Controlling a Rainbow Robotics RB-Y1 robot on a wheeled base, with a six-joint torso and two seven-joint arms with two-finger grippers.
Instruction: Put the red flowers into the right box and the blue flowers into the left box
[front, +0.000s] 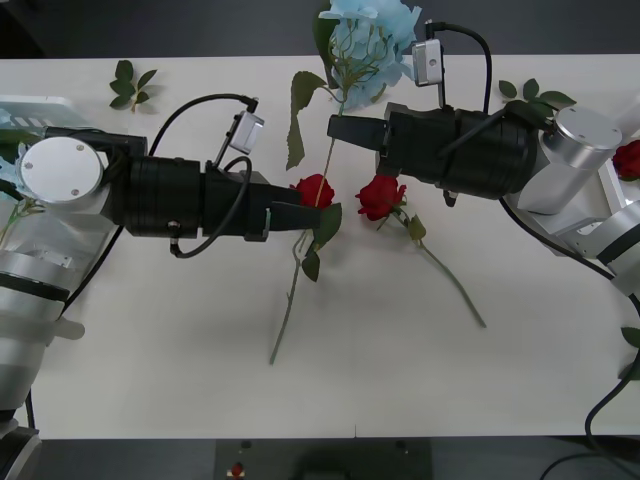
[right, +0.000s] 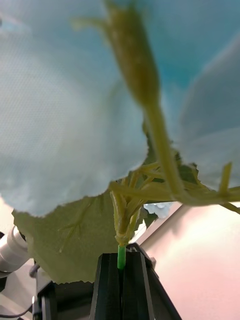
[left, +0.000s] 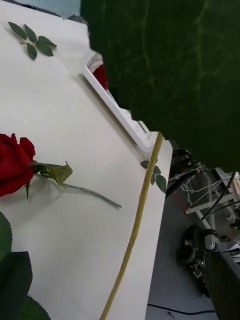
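My right gripper is shut on the stem of a blue flower, just under its head, and holds it above the table's far middle. In the right wrist view the black fingers pinch the green stem under pale blue petals. Its long stem trails down toward the near side. My left gripper is open beside that stem, next to a red flower. A second red flower lies on the table, also seen as a red flower. The right box holds a red bloom.
The left box peeks in at the far left behind my left arm, and the right box sits behind my right arm. Loose leaf sprigs lie at the back. A large green leaf blocks much of the left wrist view.
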